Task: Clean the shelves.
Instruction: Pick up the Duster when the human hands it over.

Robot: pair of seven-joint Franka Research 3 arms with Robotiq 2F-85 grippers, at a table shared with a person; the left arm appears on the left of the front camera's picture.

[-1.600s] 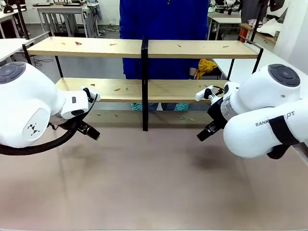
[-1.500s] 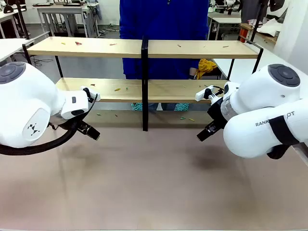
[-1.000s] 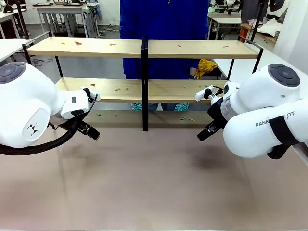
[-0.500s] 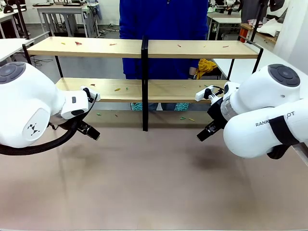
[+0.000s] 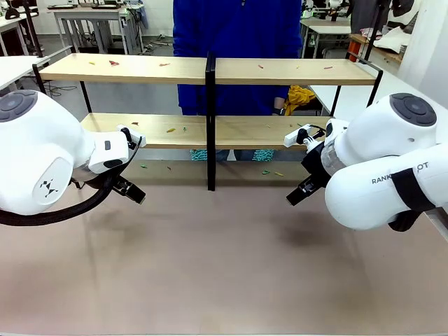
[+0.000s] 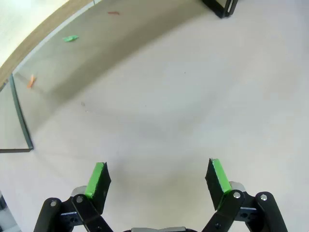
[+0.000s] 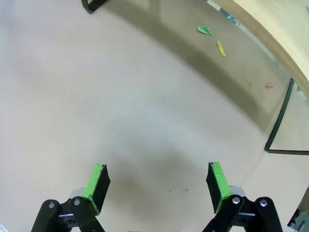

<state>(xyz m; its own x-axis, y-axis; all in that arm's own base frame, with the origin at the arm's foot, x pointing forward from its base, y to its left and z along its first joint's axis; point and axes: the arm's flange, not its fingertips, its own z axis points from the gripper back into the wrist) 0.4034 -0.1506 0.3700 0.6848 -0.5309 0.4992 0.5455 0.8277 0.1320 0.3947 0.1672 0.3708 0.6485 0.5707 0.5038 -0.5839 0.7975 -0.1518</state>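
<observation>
Shelves (image 5: 280, 71): light-wood boards, black frame. Worktop (image 5: 210, 273): plain beige-brown. Left claw (image 6: 157, 174) and right claw (image 7: 157, 176): black, with green pads (image 6: 99, 175). Left arm (image 5: 35, 154) and right arm (image 5: 378, 175): white. On the worktop: green scrap (image 7: 204, 30), yellow scrap (image 7: 220, 48), pink scrap (image 7: 270, 85), orange scrap (image 6: 31, 81). Person's garment (image 5: 238, 28): solid blue.

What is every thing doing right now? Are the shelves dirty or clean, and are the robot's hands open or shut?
shelves: standing upright, both boards dotted with little scraps, not yet clean.
scraps: lying loose on both boards and on the tabletop underneath.
left gripper: jaws open, holding nothing.
right gripper: jaws open, holding nothing.
tabletop: bare in front, a few scraps under the shelves.
person: standing behind the shelves.
</observation>
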